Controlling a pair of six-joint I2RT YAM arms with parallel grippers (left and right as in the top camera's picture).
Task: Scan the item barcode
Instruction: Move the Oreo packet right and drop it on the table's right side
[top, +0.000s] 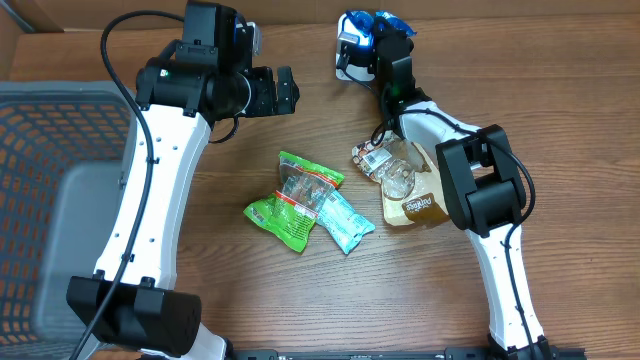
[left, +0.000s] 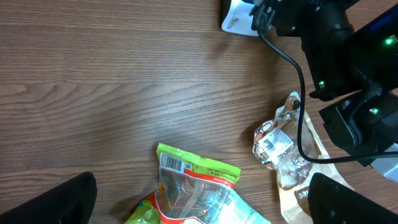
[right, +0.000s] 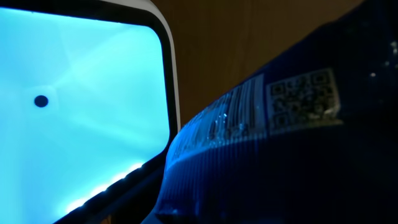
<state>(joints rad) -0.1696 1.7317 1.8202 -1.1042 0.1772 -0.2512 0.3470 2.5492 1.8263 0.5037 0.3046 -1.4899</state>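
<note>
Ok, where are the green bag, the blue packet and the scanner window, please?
green bag (top: 293, 200): overhead view, middle of the bag.
blue packet (right: 280, 162): right wrist view, wrapper below the square code.
scanner window (right: 81, 124): right wrist view, lit glass.

Right wrist view: scanner window (right: 81, 106) cut off left and bottom; blue packet (right: 280, 162) runs off-frame, its barcode (right: 245, 104) blurred.
</note>
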